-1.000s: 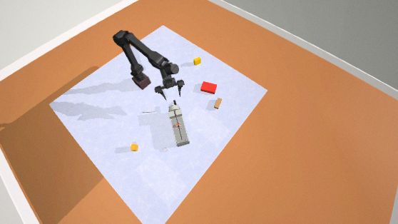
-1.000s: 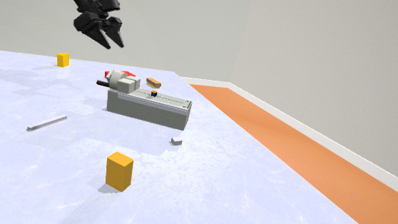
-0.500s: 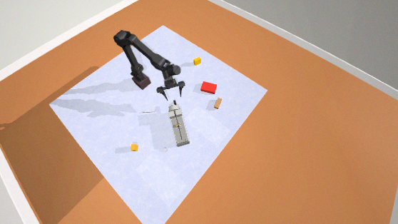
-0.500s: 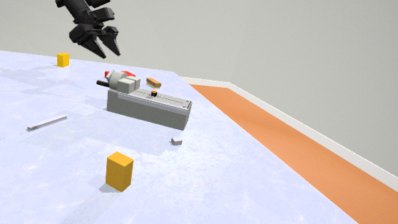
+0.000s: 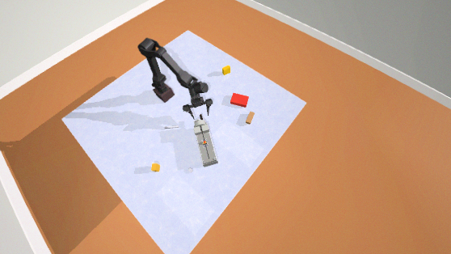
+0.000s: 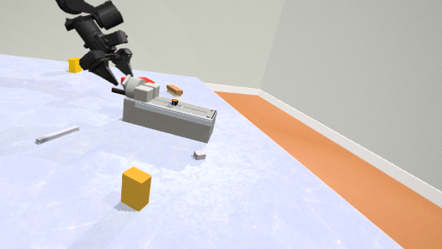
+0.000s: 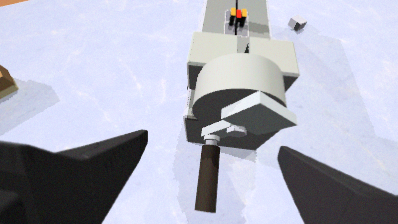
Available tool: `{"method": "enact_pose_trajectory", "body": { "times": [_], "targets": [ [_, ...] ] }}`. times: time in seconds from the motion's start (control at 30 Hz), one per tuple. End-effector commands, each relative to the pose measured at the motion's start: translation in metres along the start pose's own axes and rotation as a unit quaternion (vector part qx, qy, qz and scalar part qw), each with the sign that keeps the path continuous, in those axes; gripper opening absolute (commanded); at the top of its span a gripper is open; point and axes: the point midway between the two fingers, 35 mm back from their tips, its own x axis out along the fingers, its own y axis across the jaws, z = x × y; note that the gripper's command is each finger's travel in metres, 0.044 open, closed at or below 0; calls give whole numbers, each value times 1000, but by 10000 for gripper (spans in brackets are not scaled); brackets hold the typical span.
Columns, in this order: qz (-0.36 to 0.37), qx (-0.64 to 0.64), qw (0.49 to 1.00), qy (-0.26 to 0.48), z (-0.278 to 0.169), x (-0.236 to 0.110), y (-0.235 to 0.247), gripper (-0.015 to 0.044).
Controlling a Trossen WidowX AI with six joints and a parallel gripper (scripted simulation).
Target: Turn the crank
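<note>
The grey machine (image 5: 210, 158) (image 6: 166, 122) (image 7: 212, 20) has a slotted top and a pale round housing (image 7: 240, 75) at the arm's end. The red pointer (image 7: 239, 14) sits between the two brass marks, very close to level; the wrist view is too small to tell whether exactly. The crank's dark handle (image 6: 118, 91) (image 7: 207, 177) sticks out toward the arm, from a light crank arm (image 7: 260, 111). My gripper (image 5: 200, 116) (image 6: 124, 80) (image 7: 214, 140) is open and empty. Its fingers stand wide on either side of the handle in the wrist view; in the exterior view the tips look slightly above it.
A red block (image 5: 239, 99) and a tan block (image 5: 250, 117) (image 6: 174, 90) lie to one side. One yellow block (image 5: 226, 69) (image 6: 74, 65) stands farther back, another (image 5: 155, 167) (image 6: 135, 189) opposite. A thin light bar (image 5: 171, 127) (image 6: 57, 135) and a small grey cube (image 6: 200, 155) (image 7: 297, 23) lie near the machine.
</note>
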Motion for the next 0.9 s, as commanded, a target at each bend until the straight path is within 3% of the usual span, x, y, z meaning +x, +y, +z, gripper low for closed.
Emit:
{"method": "enact_pose_trajectory", "body": {
  "times": [0.0, 0.87],
  "targets": [
    [-2, 3, 1000, -2, -4, 5, -1, 440],
    [-2, 3, 1000, -2, -33, 34, -1, 440]
  ]
}}
